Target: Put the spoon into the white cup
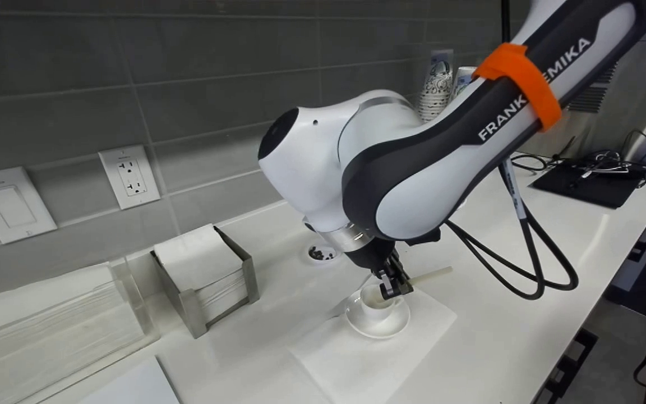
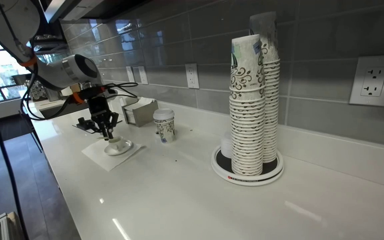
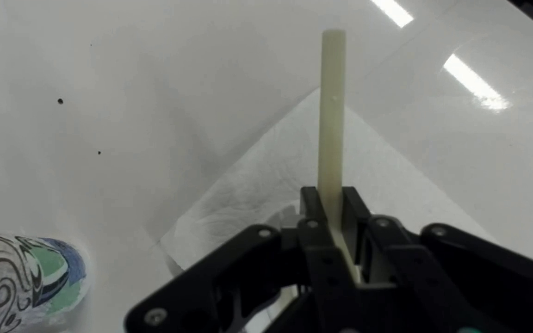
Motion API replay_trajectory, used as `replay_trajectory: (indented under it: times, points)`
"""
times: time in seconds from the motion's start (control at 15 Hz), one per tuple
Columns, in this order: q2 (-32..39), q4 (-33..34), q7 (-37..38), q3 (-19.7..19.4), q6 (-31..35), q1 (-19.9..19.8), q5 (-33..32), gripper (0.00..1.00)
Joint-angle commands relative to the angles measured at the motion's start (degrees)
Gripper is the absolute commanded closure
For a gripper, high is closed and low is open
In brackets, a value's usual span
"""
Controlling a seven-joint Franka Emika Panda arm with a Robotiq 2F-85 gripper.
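Gripper pinching a spoon partway along, near the rim of the white cup, one end jutting outward, probably so the hidden end can tip inside. The cup sits on a saucer atop a napkin; a lidded paper cup stands apart, likely no obstacle.

A small, low, plain white teacup stands upright on a round white saucer, which rests on a thin white sheet on the table. A slender, pale cream, stick-like spoon is gripped in the end effector, one blunt end jutting outward; whether the other reaches inside the teacup cannot be told.
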Motion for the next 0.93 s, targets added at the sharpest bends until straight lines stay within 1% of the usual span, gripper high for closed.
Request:
replay_trajectory:
  times: [0.0, 0.07, 0.13, 0.2, 0.33, 0.47, 0.53, 0.6, 0.67, 0.73, 0.8, 0.87]
  points:
    - [2.6, 3.9, -1.3, -0.9, -4.1, 1.6, -1.1, 0.93]
    - [2.9, 4.3, -1.4, -1.0, -4.6, 1.7, -1.2, 0.60]
    - [3.2, 4.8, -1.4, -1.0, -4.9, 1.8, -1.2, 0.59]
    - [3.3, 5.2, -1.5, -1.1, -5.2, 1.9, -1.3, 0.54]
    - [3.6, 6.0, -1.7, -1.1, -5.7, 2.2, -1.3, 0.39]
    - [4.0, 6.8, -1.7, -1.1, -6.2, 2.4, -1.5, 0.28]
    - [4.0, 7.1, -1.8, -1.1, -6.3, 2.4, -1.5, 0.25]
    - [4.1, 7.4, -1.9, -1.2, -6.6, 2.5, -1.5, 0.27]
    - [4.2, 7.7, -1.9, -1.2, -6.8, 2.5, -1.5, 0.25]
    - [3.9, 7.8, -2.0, -1.2, -7.4, 2.5, -1.2, 0.28]
    - [3.2, 7.8, -2.1, -1.1, -8.5, 2.3, -0.2, 0.20]
    - [1.0, 6.9, -3.5, -0.7, -8.8, 1.3, 2.2, 0.08]
